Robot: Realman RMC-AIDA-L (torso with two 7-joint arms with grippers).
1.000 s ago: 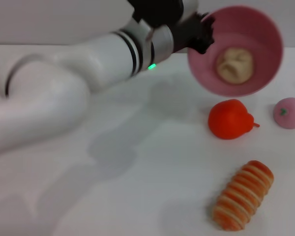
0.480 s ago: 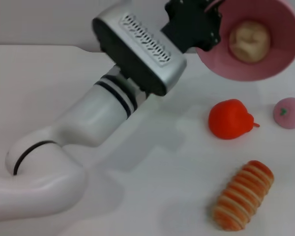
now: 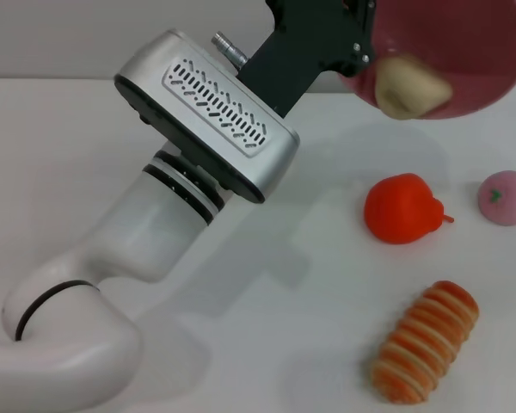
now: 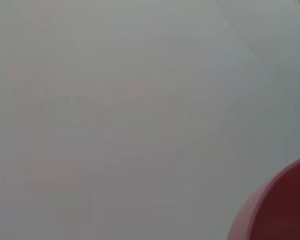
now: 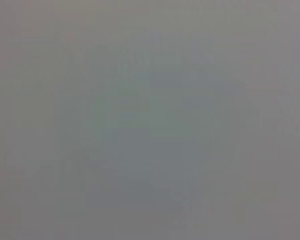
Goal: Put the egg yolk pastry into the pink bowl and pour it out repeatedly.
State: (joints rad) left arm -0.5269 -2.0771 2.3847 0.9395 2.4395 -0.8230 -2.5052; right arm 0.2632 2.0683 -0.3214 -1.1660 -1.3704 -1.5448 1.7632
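White and matte, the counter (image 3: 267, 344) spreads smooth and plain beneath everything. Over it reaches the left arm (image 3: 155, 232), a thick glossy white tube with black ring seams and a boxy silver wrist housing slotted with vents. Its black left hand (image 3: 361, 39) is clamped on the near rim of the pink bowl (image 3: 464, 52), which it holds raised off the counter and tipped so that the open mouth faces back toward the head camera. This bowl is round, deep and glossy plastic; a curved edge of it also shows in a corner of the left wrist view (image 4: 280, 210). Inside the bowl, against its lower wall close to the lip, lies the egg yolk pastry (image 3: 404, 86), a small pale cream lump, rounded and dull-surfaced.

Below the bowl on the counter sits a shiny red-orange fruit (image 3: 404, 209), plump with a short pointed tip. Farther below the bowl lies a striped bread roll (image 3: 426, 342), oblong, ridged in orange and cream bands. Beside the red fruit, under the bowl's far edge, rests a small pink round fruit (image 3: 506, 197) with a green stem.

The right hand appears in no view.
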